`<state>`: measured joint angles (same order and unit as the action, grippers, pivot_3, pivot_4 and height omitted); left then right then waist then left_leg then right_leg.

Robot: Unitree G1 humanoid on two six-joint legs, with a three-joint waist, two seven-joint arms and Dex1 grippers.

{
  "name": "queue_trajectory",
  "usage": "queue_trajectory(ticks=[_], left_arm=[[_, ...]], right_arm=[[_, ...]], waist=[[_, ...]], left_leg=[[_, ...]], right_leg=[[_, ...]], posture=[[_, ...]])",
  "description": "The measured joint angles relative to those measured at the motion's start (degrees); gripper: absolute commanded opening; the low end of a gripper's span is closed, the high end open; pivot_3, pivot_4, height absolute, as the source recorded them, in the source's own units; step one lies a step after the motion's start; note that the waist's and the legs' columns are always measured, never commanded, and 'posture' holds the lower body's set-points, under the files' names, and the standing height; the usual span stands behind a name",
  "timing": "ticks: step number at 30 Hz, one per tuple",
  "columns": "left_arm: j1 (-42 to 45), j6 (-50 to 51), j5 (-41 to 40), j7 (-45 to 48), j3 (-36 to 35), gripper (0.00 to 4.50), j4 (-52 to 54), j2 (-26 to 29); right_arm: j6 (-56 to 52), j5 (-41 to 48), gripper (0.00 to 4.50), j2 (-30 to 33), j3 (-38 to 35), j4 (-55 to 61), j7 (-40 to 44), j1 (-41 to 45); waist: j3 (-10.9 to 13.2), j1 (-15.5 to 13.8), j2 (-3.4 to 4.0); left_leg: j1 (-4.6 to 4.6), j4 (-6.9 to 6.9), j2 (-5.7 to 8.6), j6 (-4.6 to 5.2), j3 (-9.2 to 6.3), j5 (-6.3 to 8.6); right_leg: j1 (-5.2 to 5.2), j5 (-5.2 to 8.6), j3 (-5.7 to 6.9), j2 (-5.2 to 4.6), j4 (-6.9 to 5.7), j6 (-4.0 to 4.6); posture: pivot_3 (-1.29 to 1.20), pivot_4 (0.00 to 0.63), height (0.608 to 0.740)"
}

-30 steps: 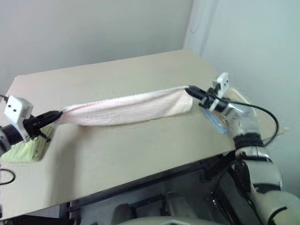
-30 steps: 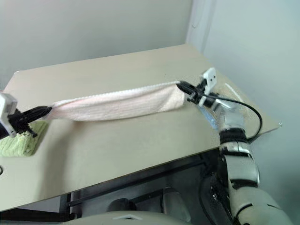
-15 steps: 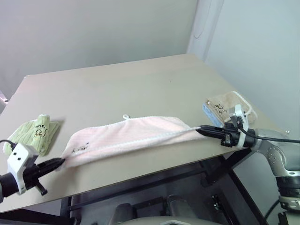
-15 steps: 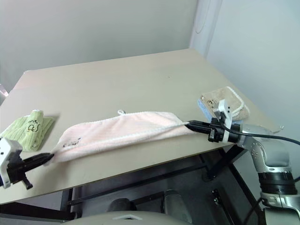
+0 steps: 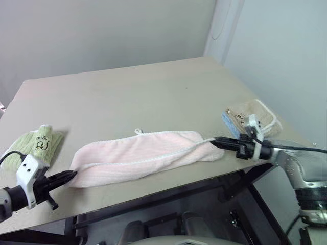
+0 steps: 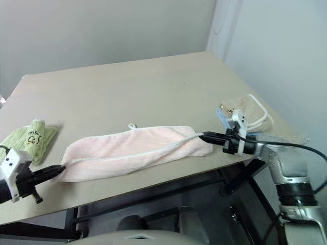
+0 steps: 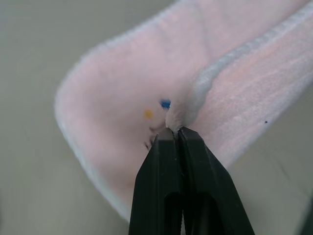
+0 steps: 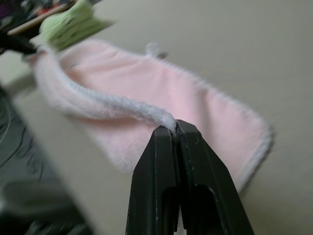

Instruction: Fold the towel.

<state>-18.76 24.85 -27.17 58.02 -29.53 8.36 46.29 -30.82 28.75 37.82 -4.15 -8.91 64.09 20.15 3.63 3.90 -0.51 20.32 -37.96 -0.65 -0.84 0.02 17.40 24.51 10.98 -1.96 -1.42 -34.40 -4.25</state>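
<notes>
We see the pale pink ribbed terry towel point(image 5: 143, 157) lying lower centre, its ends pinched by our left gripper point(image 5: 70, 176) and right gripper point(image 5: 215, 142).

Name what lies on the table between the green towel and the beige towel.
The pink towel lies between the green towel and the beige towel in the left eye view, its ends pinched by the left gripper and right gripper.

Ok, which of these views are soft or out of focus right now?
Right wrist view: the gripper is fairly crisp, the towel and green towel behind it blurred. Left wrist view: towel soft, its logo dots smeared. Head views: evenly lit, slightly hazy, faint shadow under the towel.
</notes>
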Motion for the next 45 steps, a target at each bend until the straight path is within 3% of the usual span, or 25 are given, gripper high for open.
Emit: queue_trajectory(ticks=[15,26,30,39,45], left_arm=[[22.2,-4.4,3.4,-2.0,7.9,0.00,-25.5,-0.3],[28.7,-9.3,6.5,-4.6,9.5,0.00,-36.8,-1.7],[28.2,-9.7,7.0,-4.3,10.8,1.03,-37.1,-2.3],[28.7,-10.0,6.0,-6.1,8.8,4.23,-37.0,-2.5],[28.3,-6.6,2.3,-9.9,3.2,4.23,-29.7,-2.2]], right_arm=[[18.3,-11.9,0.03,-11.1,3.7,-30.1,-7.1,14.7],[22.5,-14.8,0.03,-14.6,3.9,-37.7,-6.1,19.4],[22.1,-15.0,1.05,-14.5,3.7,-38.9,-5.1,19.9],[18.3,-13.5,4.37,-14.8,1.4,-38.7,-4.1,20.8],[3.8,-8.2,4.48,-12.9,-3.6,-30.6,-9.6,20.8]], waist=[[0.0,0.1,-0.03],[0.0,0.2,-0.04],[0.0,0.2,-0.07],[-0.1,0.2,-0.08],[-0.1,0.1,-0.07]], left_leg=[[-0.26,-0.15,0.02,0.02,0.07,-0.02],[-0.38,-0.16,-0.02,0.02,0.19,-0.03],[-0.37,-0.16,-0.03,0.02,0.20,-0.03],[-0.40,-0.16,-0.06,0.02,0.20,-0.03],[-0.31,-0.16,-0.12,0.02,0.18,-0.03]], right_leg=[[0.02,-0.07,-0.15,0.12,-0.68,0.12],[0.03,-0.18,-0.38,0.21,-0.81,0.24],[0.03,-0.21,-0.38,0.21,-0.81,0.27],[0.03,-0.22,-0.39,0.24,-0.85,0.25],[0.08,-0.22,-0.39,0.22,-0.83,0.26]], posture=[[0.00,0.000,0.740],[0.00,0.000,0.740],[0.00,0.000,0.740],[0.00,0.000,0.740],[0.00,0.000,0.740]])
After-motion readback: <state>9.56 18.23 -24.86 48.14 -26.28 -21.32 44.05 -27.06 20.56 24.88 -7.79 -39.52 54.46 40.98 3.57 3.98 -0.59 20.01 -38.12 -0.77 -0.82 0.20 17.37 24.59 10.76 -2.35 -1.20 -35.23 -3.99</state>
